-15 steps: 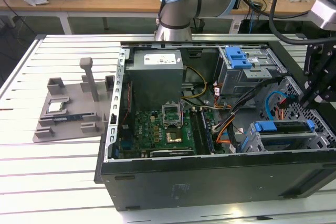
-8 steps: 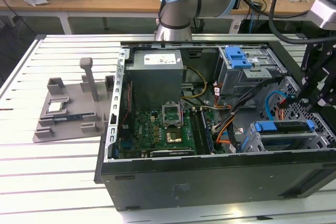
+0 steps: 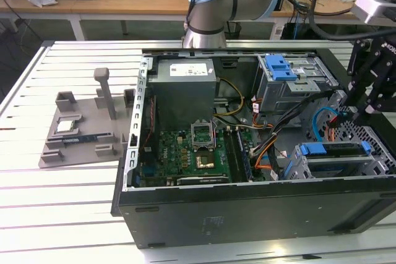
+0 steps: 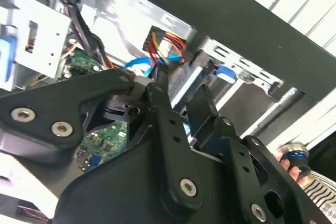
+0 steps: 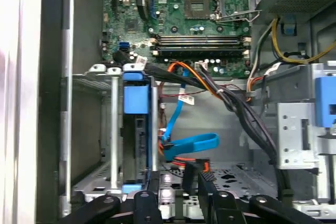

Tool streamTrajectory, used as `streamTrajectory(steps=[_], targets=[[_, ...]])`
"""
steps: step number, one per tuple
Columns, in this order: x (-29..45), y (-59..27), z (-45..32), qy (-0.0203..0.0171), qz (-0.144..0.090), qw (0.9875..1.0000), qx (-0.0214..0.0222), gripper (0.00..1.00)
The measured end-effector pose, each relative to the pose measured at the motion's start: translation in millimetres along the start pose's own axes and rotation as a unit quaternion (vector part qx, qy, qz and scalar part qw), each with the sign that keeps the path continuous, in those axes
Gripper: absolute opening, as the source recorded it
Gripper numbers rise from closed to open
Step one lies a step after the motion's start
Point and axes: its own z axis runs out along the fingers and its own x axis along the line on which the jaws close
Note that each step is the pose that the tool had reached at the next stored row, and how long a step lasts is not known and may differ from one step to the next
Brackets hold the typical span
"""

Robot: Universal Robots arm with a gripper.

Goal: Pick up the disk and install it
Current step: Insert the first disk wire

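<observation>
The disk (image 3: 337,160) sat in its blue bracket inside the lower drive bay of the open computer case (image 3: 247,208), toward the exterior view's right, standing on edge in the metal cage. In the first wrist view the disk (image 5: 135,129) appeared edge-on within that cage, its blue bracket framing the end, just beside a looped blue cable (image 5: 191,142) and a bundle of black and orange wires. The gripper (image 3: 362,112) hung over the case's right end in the exterior view, above the perforated panel and near the disk's bay but apart from it. In the second wrist view the gripper (image 4: 181,100) showed its black jaws set a narrow gap apart with nothing between them; the first wrist view showed the gripper (image 5: 178,174) likewise empty. A green motherboard (image 3: 192,156) lay in the middle of the case, and a grey fixture (image 3: 83,131) stood on the slatted white tabletop (image 3: 62,214) right beside the case.
</observation>
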Motion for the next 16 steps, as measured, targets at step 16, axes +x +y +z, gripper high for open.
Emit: streamTrajectory(steps=[16], targets=[[-10.8,-0.9,14.2,0.0142,0.001,0.9999,0.0,0.42]])
